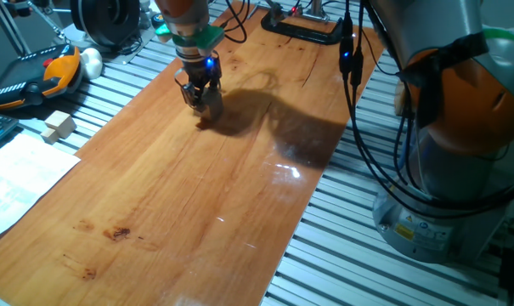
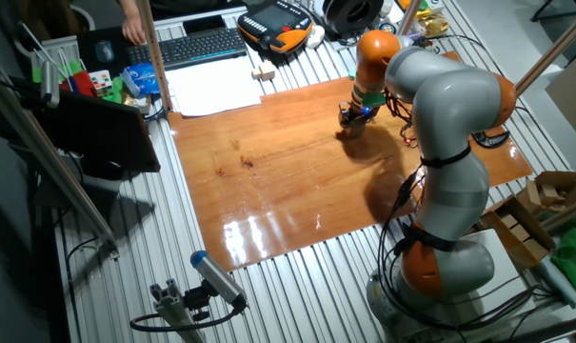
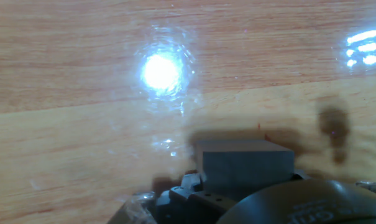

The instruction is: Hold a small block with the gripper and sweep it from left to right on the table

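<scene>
Gripper [image 1: 200, 99], fingers clamped on the small block [image 3: 245, 163] and carried low at the board's twelve-o'clock end, keeps the cube at the table [image 1: 197, 195] surface so a sideways sweep can drag it across.

Gripper [image 1: 200, 97] lowered onto the table [image 1: 180, 195] near the black C-clamp [image 1: 301, 30]; stepped wooden piece [image 1: 59, 127] lies off the board's edge.

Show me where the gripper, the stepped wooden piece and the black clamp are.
gripper [image 1: 200, 99]: both fixed views, between the fingertips.
stepped wooden piece [image 1: 59, 126]: both fixed views, its top face.
black clamp [image 1: 301, 31]: one fixed view, its long bar.
</scene>
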Robot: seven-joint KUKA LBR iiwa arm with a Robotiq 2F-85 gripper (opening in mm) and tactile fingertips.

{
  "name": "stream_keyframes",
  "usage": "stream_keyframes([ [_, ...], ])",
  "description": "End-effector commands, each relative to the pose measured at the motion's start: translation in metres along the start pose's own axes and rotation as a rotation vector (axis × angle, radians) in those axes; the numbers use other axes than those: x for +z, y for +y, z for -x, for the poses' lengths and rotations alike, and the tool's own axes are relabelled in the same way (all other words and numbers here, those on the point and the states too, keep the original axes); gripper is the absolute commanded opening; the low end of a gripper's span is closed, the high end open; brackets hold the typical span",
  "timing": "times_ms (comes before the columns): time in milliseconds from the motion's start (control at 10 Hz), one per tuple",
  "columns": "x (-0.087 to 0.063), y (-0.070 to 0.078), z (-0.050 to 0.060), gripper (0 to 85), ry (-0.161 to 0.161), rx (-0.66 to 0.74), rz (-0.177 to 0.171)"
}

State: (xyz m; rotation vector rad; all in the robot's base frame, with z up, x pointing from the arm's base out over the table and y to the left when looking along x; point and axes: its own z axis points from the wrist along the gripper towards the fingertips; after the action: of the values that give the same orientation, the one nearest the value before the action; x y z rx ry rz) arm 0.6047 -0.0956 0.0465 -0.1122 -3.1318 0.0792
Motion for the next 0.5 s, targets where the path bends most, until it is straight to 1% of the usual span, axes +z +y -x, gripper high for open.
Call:
stream_keyframes([
  [0,-0.0010,0.0011,0.0002,60.0,-0.002,0.003,-0.002],
  [400,-0.0020,0.0093,-0.0018,61.0,-0.005,0.019,-0.003],
])
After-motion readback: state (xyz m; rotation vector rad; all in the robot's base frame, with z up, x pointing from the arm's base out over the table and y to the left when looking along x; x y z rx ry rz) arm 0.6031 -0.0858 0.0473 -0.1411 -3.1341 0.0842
